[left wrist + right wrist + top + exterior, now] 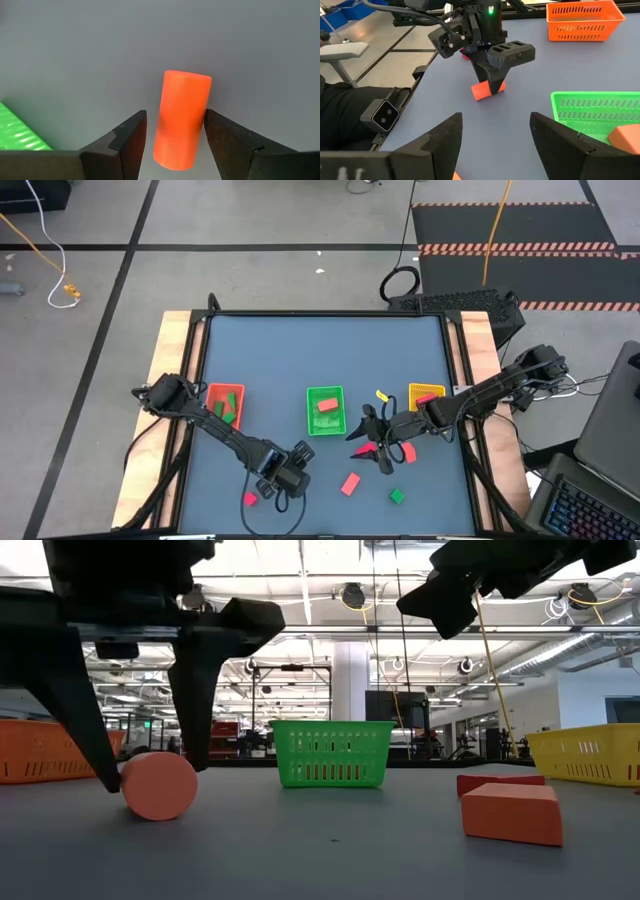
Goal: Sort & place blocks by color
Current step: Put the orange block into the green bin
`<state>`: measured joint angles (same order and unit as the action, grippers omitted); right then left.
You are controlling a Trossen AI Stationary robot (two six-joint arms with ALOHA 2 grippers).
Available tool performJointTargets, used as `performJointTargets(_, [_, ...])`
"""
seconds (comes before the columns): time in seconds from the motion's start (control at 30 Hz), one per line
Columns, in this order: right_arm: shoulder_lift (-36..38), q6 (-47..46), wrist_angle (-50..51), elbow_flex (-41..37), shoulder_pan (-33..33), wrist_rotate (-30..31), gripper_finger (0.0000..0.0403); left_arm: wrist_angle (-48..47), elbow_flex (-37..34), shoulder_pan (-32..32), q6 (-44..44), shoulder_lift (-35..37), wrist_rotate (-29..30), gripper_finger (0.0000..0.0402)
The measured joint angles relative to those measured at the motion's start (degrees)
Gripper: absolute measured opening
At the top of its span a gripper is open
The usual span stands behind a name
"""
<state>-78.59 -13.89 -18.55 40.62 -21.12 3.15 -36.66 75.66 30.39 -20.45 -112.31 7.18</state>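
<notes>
**Op:** Edges first. I see the left tool [268, 488] low by the surface's [300, 360] near edge, fingers straddling a salmon-orange cylinder [181, 119] lying on its side, not yet pinched.

**Obs:** Open room?

**Op:** Bare surface around it; green tray [325, 410] well apart. Right tool [383, 448] hangs mid-surface, fingers spread, nothing held, red blocks [350, 483] close by.

High view: straight down, whole table [325, 360]. Low view: tabletop level, facing the room. Left wrist: close above an orange cylinder [181, 119]. Right wrist: farther, sharing cylinder and green basket [592, 107].
</notes>
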Motion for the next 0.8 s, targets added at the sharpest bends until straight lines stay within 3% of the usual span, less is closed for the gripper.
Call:
performJointTargets(0.1, [0.0,0.0,0.0,-0.01,0.0,-0.01,0.0226,0.43,-0.06,-0.13,0.17,-0.41,-0.83,0.0188])
performJointTargets(0.27, [0.0,0.0,0.06,0.0,0.0,0.0,0.0226,0.8,-0.04,-0.24,0.88,-2.23,-2.93,0.0132])
performJointTargets(0.5, [0.0,0.02,0.14,-0.01,0.0,0.01,0.0226,-0.14,1.34,-0.37,1.08,-2.43,-2.19,0.0131])
performJointTargets(0.8, [0.0,-0.37,0.11,0.0,0.0,-0.08,0.0226,-9.53,11.34,-3.72,1.27,0.33,5.96,0.0131])
